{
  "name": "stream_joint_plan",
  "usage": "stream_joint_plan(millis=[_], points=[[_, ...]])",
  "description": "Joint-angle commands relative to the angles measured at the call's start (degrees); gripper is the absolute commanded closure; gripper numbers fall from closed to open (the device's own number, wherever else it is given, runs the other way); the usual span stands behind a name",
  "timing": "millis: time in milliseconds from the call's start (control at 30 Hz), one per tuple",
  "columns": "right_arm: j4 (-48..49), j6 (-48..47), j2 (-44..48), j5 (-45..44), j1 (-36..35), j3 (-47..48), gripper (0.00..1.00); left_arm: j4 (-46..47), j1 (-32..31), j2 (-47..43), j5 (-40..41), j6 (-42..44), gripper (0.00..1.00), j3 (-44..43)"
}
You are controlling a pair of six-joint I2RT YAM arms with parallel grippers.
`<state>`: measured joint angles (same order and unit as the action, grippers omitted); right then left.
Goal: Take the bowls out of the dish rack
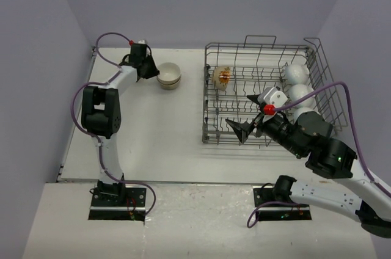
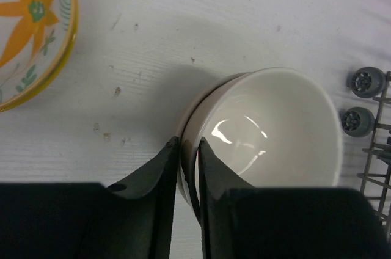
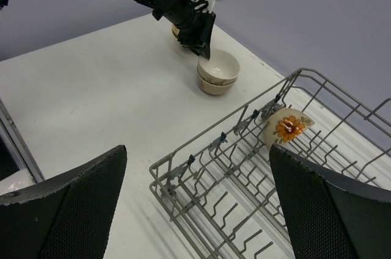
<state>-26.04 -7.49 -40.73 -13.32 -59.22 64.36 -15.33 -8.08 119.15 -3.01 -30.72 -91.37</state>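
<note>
Two white bowls [image 1: 169, 76] sit stacked on the table left of the dish rack [image 1: 211, 106]. My left gripper [image 2: 188, 142] straddles the top bowl's [image 2: 275, 131] rim, one finger inside and one outside, pressed close on it. A yellow-rimmed floral bowl [image 2: 30, 27] lies beside it. In the rack, a cream bowl with an orange flower [image 3: 287, 127] stands on edge at the back left, and three white bowls [image 1: 299, 94] line the right side. My right gripper [image 3: 197, 149] hangs wide open over the rack's near left part, holding nothing.
The rack's wheels [image 2: 366, 82] and wires stand just right of the stacked bowls. Purple walls close in the table at the back and on both sides. The right arm [image 1: 317, 140] reaches over the rack's near right corner.
</note>
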Motion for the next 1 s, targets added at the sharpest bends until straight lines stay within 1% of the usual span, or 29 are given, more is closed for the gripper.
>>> stream_joint_plan(millis=[0, 33, 67, 167, 300, 333, 367, 400, 433, 467, 500, 533, 567, 600, 633, 667, 700, 733, 767, 800, 833, 867, 900, 933, 967], points=[[2.6, 0.0, 0.3, 0.8, 0.0, -0.1, 0.01, 3.7, -0.3, -1.6, -1.2, -0.1, 0.77, -2.9], [2.6, 0.0, 0.2, 0.8, 0.0, -0.1, 0.01, 3.6, -0.3, -1.6, -1.3, -0.1, 0.75, -3.1], [2.6, 0.0, 0.3, 0.8, 0.0, -0.1, 0.01, 3.6, -0.4, -1.8, -1.3, -0.1, 0.68, -3.1], [2.7, -0.1, 0.4, 0.8, 0.0, -0.2, 0.01, 3.0, -0.6, -2.3, -1.2, 0.0, 0.62, -3.2], [2.9, 0.1, -0.4, -1.3, 0.0, -0.6, 0.01, 2.3, -0.8, -3.7, 0.0, -0.1, 0.61, -2.9], [2.8, 1.1, -0.9, -4.5, 0.2, -0.6, 0.01, 1.5, -0.8, -4.0, 0.5, -0.2, 0.61, -3.1], [2.9, 2.0, -2.5, -5.2, 0.9, -0.6, 0.01, 0.9, -0.9, -4.8, 0.9, -0.3, 0.61, -3.2], [2.9, 3.3, -3.4, -4.8, 4.5, -0.2, 0.01, -0.2, -1.1, -5.2, 2.0, -0.3, 0.61, -3.5], [2.8, 5.2, -4.2, -3.3, 7.2, 0.1, 0.01, -1.1, -1.2, -5.4, 2.6, -0.3, 0.60, -3.7], [2.8, 9.7, -5.0, 3.0, 10.6, 0.2, 0.01, -2.0, -1.5, -6.1, 2.9, -0.1, 0.56, -4.0], [2.8, 11.5, -6.8, 6.6, 17.1, 0.2, 0.01, -2.6, -1.6, -6.6, 4.6, -0.1, 0.47, -4.1], [2.9, 14.7, -8.1, 9.5, 19.9, 0.4, 0.01, -3.8, -1.6, -7.6, 5.7, -0.2, 0.33, -3.9], [3.0, 15.7, -9.5, 14.1, 22.4, 0.5, 0.01, -4.1, -1.6, -8.2, 6.2, -0.3, 0.26, -3.6], [3.1, 16.5, -12.8, 16.5, 25.7, 1.1, 0.01, -4.9, -1.6, -8.9, 7.0, -0.5, 0.20, -2.9], [3.5, 18.4, -14.4, 18.1, 27.0, 1.4, 0.01, -5.7, -1.6, -10.2, 7.7, -0.7, 0.16, -2.9], [4.0, 19.3, -16.3, 19.7, 28.7, 1.8, 0.01, -6.4, -1.6, -10.8, 8.3, -0.9, 0.14, -2.8], [5.3, 20.4, -20.0, 24.6, 32.5, 2.6, 0.01, -7.2, -1.6, -11.7, 9.2, -1.2, 0.13, -2.6], [6.6, 23.3, -21.9, 28.0, 34.8, 2.8, 0.01, -8.7, -1.6, -14.0, 9.8, -1.8, 0.05, -2.1], [9.4, 25.0, -24.0, 31.1, 37.2, 3.0, 0.01, -9.0, -1.6, -15.8, 10.1, -2.1, 0.00, -1.4], [11.1, 26.3, -26.1, 36.6, 41.2, 3.3, 0.01, -9.1, -1.6, -17.9, 10.1, -2.2, 0.00, 1.0], [12.2, 28.5, -30.5, 38.0, 42.8, 3.8, 0.01, -9.1, -1.6, -22.7, 9.7, -2.4, 0.00, 2.5], [13.0, 29.2, -32.5, 38.8, 44.2, 4.5, 0.01, -9.0, -1.6, -25.4, 9.2, -2.4, 0.00, 4.0], [14.5, 29.6, -34.6, 40.8, 46.2, 5.7, 0.01, -8.9, -1.6, -28.5, 7.3, -2.5, 0.00, 7.7], [15.6, 30.0, -38.2, 42.3, 47.0, 6.2, 0.01, -8.7, -1.7, -35.0, 6.2, -2.6, 0.00, 10.0], [16.5, 30.3, -39.9, 43.7, 47.6, 6.9, 0.01, -8.2, -1.9, -38.3, 4.7, -2.6, 0.00, 12.2]])
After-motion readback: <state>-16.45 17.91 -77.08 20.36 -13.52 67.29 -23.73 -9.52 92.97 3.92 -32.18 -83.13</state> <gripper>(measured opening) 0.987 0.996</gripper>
